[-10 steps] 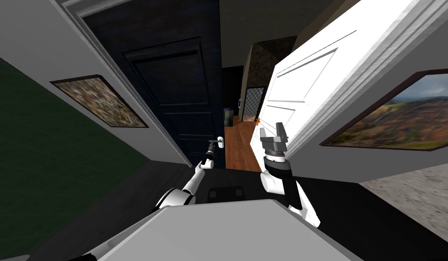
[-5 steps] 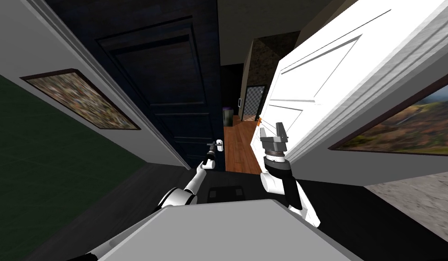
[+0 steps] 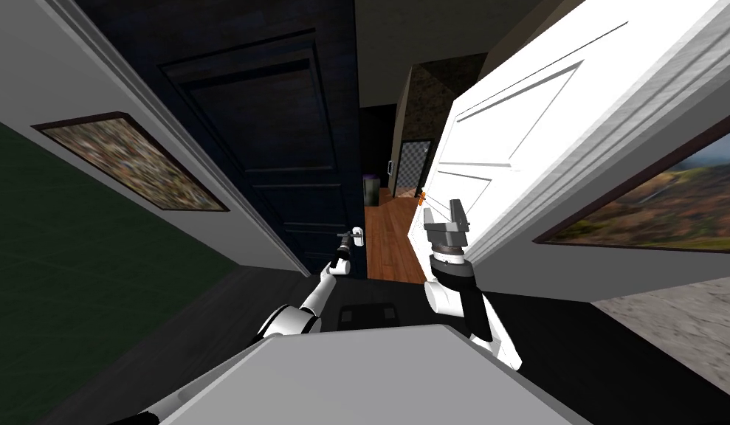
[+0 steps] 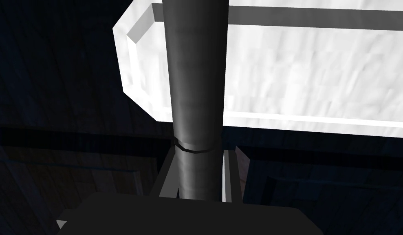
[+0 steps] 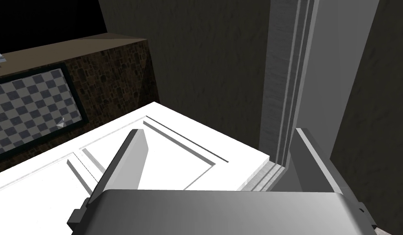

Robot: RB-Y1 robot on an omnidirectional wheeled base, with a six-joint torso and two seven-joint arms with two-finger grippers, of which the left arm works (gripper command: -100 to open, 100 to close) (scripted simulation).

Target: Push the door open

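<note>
Two doors, dark door [image 3: 282,147] upper left, white door [image 3: 503,140] upper right, one grey handle [image 4: 195,81] on the dark door pinched between left gripper [image 3: 344,237] fingers, right gripper [image 5: 217,132] fingers wide apart, empty.

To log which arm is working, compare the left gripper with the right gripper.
The left gripper is shut on the dark grey handle of the dark door; the right gripper is open and holds nothing. The left gripper points forward at that door; the right gripper points up beside the white door. Both have two blade-like fingers.
</note>
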